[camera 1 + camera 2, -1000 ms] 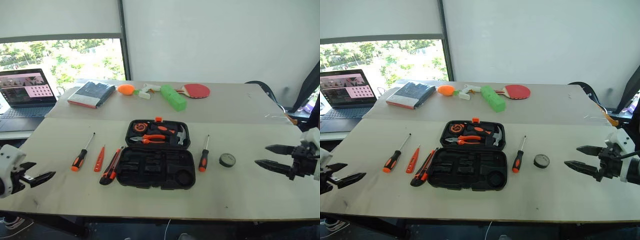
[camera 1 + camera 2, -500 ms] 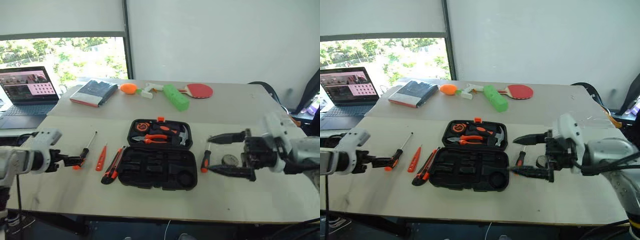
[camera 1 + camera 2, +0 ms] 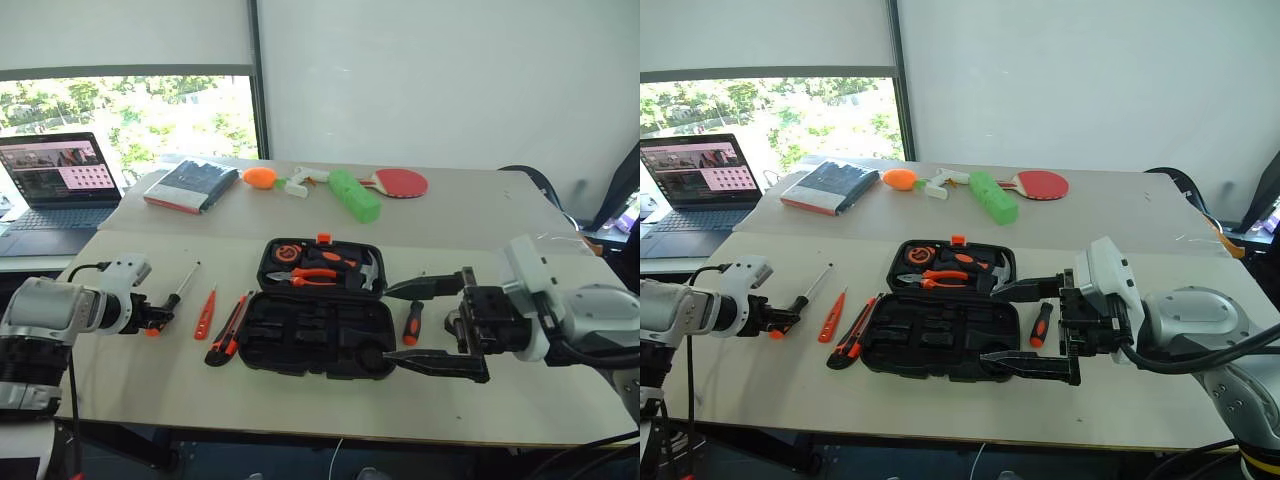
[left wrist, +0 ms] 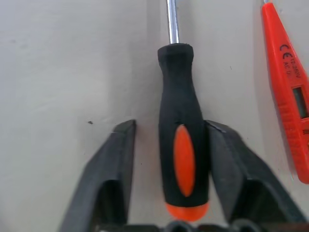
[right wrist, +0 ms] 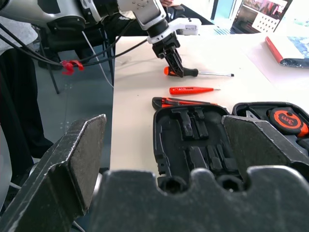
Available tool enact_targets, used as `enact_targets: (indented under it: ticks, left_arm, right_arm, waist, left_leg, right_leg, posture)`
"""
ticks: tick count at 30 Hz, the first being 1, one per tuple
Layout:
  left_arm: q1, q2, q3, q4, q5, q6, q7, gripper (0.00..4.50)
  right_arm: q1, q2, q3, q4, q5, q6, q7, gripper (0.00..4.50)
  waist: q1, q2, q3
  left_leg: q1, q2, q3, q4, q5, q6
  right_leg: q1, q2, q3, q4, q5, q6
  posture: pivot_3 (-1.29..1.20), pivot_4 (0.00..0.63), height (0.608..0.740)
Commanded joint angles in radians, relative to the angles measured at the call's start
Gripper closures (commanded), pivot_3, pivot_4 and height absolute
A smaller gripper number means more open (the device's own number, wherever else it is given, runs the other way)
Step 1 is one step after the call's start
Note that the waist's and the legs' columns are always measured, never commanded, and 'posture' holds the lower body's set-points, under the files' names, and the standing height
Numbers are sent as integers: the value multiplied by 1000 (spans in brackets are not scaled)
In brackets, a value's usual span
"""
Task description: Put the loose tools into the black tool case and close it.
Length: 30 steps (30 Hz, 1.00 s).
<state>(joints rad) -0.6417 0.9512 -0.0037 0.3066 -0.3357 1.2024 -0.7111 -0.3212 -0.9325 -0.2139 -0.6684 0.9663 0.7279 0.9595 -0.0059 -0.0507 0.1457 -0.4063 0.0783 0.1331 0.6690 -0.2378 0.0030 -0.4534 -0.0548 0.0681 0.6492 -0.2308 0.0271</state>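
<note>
— Where's the left gripper [image 4: 166, 145]?
— Down on the pale table [image 3: 500, 390], its black fingers either side of the slim orange-and-black-handled screwdriver [image 4: 183, 159]; one finger touches the handle, a gap shows at the other.
— And the right gripper [image 3: 1025, 325]?
— Jaws wide apart, empty, over the right end of the flat black moulded-plastic tool case [image 3: 300, 335], which lies open mid-table.
— Other tools?
— The short red screwdriver [image 3: 205, 312] and orange-and-black utility knife [image 3: 227, 329] lie left of the case.

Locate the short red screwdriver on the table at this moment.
In the left eye view, the short red screwdriver lies on the table left of the open black tool case, between the orange-and-black screwdriver at the left gripper and the utility knife.
</note>
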Motion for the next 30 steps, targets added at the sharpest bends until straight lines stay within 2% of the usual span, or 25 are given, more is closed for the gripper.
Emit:
enact_targets:
  ticks: [1, 4, 6, 11, 17, 22, 30]
  left_arm:
    - [-23, 3, -2, 53, 39, -62, 5, 3643]
    - [-55, 13, 6, 87, 76, -241, -17, 3639]
    - [-114, 12, 3, 73, 66, -348, -98, 3639]
    - [-291, -15, -162, 28, 108, -577, -398, 3639]
    - [-400, -117, -360, -10, 185, -738, -674, 3639]
    - [-409, -225, -495, 30, 326, -901, -698, 3639]
    - [-426, -318, -526, 175, 449, -1046, -670, 3639]
  right_arm:
    - [28, 0, -41, -32, 22, -9, -25, 0]
    - [70, -7, -71, -38, 21, -10, -40, 0]
    - [107, -12, -102, -40, 20, -7, -50, 0]
    - [211, -18, -164, -55, 11, -6, -66, 0]
    - [311, -4, -202, -49, -55, -32, -94, 0]
    - [367, 22, -232, -77, -74, -32, -146, 0]
    - [401, 27, -295, -71, -62, -22, -179, 0]
  waist:
    - [1, 0, 0]
    - [4, 0, 0]
    - [6, -2, 1]
    - [31, -6, 1]
    - [31, -3, 0]
    - [16, -3, 0]
    - [14, -3, 1]
  left_leg:
    - [0, 0, 0, 0, 0, 0]
    - [0, 0, 0, 0, 0, 0]
    - [-1, 0, -1, 1, 0, 0]
    - [-11, 0, -8, 12, -2, 4]
    - [-10, -3, -9, 14, -4, 7]
    - [-9, -3, -14, 16, -4, 8]
    - [-8, -4, -17, 16, -5, 8]
  right_leg:
    - [0, 0, 0, 0, 0, 0]
    - [0, 0, 0, 0, 0, 0]
    - [0, 0, 0, 0, 0, 0]
    - [0, -1, -8, -1, 1, 2]
    - [5, -3, -8, -2, 1, 4]
    - [8, -2, -9, -2, 1, 5]
    - [11, -2, -9, -3, 1, 6]
  posture:
    - [0, 150, 736]
    - [0, 150, 736]
    - [0, 150, 736]
    - [0, 150, 736]
    - [0, 150, 736]
    - [0, 150, 736]
    - [0, 150, 736]
